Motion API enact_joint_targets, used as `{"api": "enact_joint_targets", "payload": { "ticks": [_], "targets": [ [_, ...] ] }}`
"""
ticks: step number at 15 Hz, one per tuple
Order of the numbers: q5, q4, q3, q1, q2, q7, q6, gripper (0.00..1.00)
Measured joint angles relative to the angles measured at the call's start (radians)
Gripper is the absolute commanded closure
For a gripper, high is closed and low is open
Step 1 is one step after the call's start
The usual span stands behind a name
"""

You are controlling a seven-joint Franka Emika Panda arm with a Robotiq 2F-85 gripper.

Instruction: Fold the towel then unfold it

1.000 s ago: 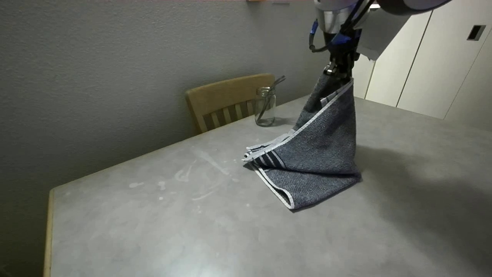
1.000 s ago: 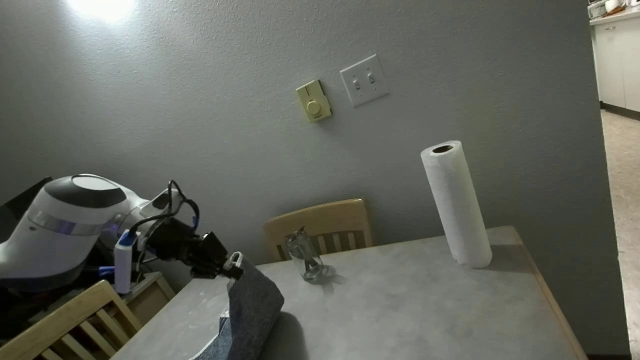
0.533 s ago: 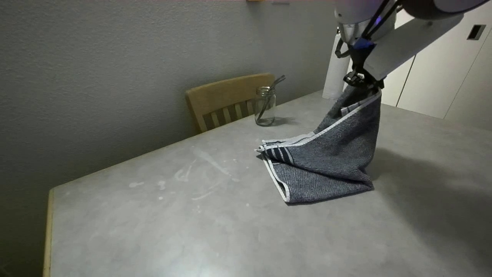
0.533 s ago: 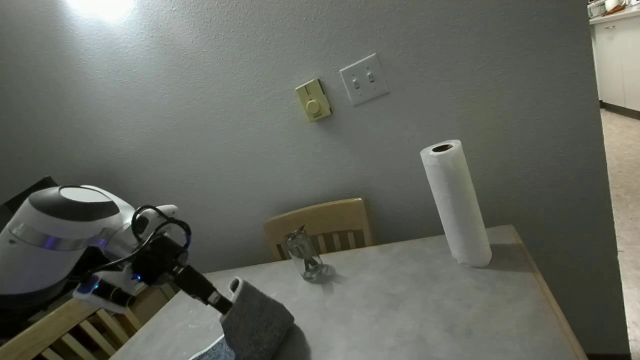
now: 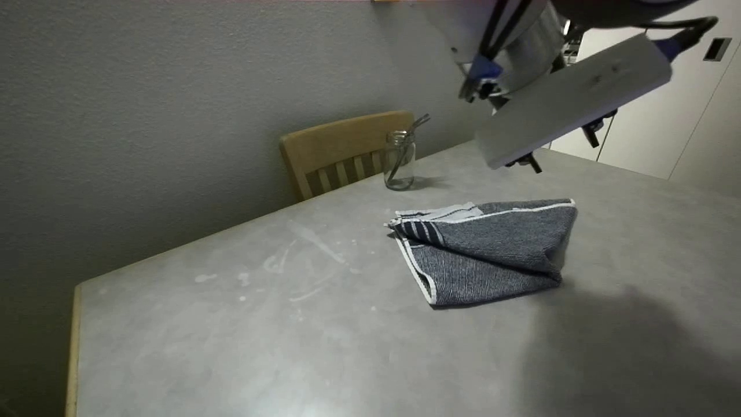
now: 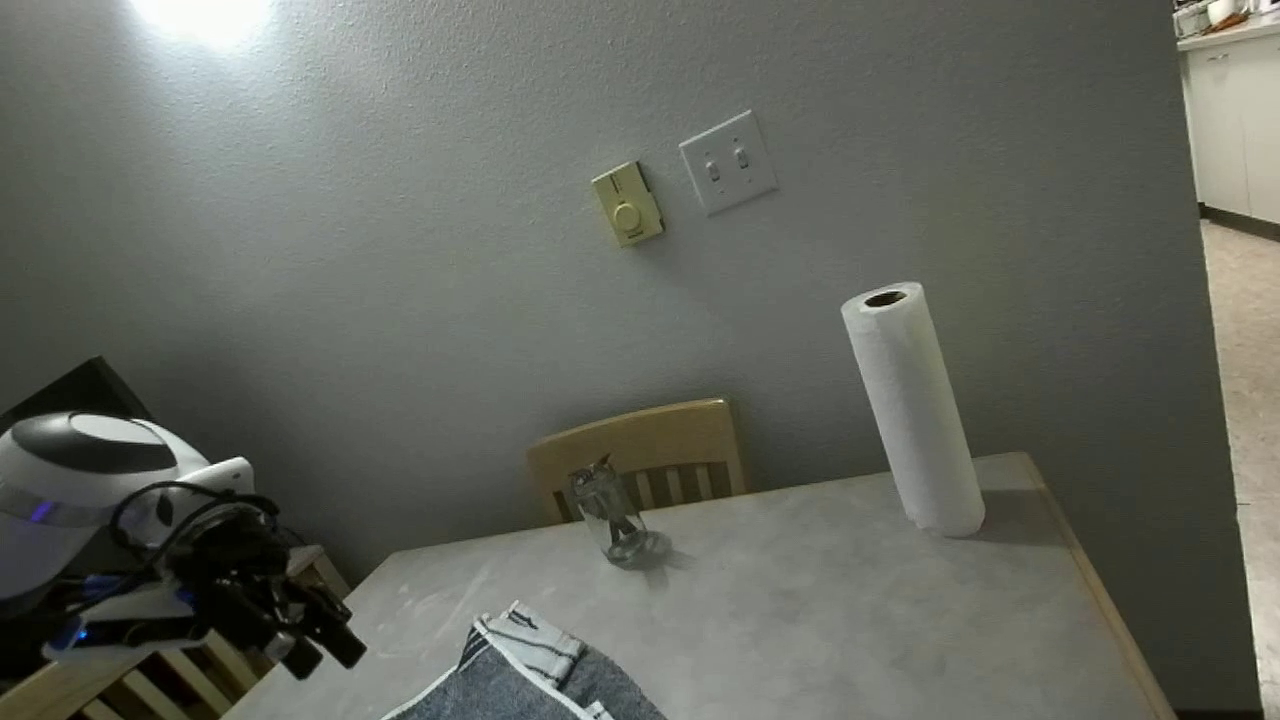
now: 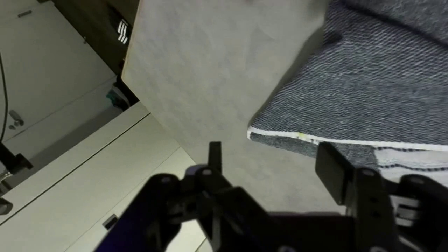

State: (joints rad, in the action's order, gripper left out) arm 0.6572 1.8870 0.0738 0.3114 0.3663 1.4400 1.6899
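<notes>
Gripper (image 7: 270, 162) stands spread and empty, towel (image 5: 483, 246) lies folded on the table (image 5: 231, 347), right of and nearer than the jar (image 5: 398, 165) in an exterior view; fold looks laid, so raise clear before any sideways move.

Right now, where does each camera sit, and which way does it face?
Exterior view: opposite the wall, facing it and the paper roll; arm and hand at left.
Exterior view: higher than the table, looking down at the towel; arm at top right, hand mostly hidden.
Wrist view: on the arm behind the hand, facing the towel; spread fingers at bottom.
Both exterior views show towel, arm, table and glass jar.
</notes>
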Motion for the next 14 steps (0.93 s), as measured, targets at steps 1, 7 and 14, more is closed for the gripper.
{"api": "enact_joint_targets", "payload": {
  "ticks": [1, 7, 14],
  "targets": [
    [0.004, -0.061, 0.018, 0.02, 0.046, -0.016, -0.015, 0.0],
    [0.007, -0.412, 0.042, 0.075, 0.353, -0.22, 0.009, 0.0],
    [-0.054, -0.699, -0.023, 0.135, 0.558, -0.267, -0.172, 0.0]
  ]
}}
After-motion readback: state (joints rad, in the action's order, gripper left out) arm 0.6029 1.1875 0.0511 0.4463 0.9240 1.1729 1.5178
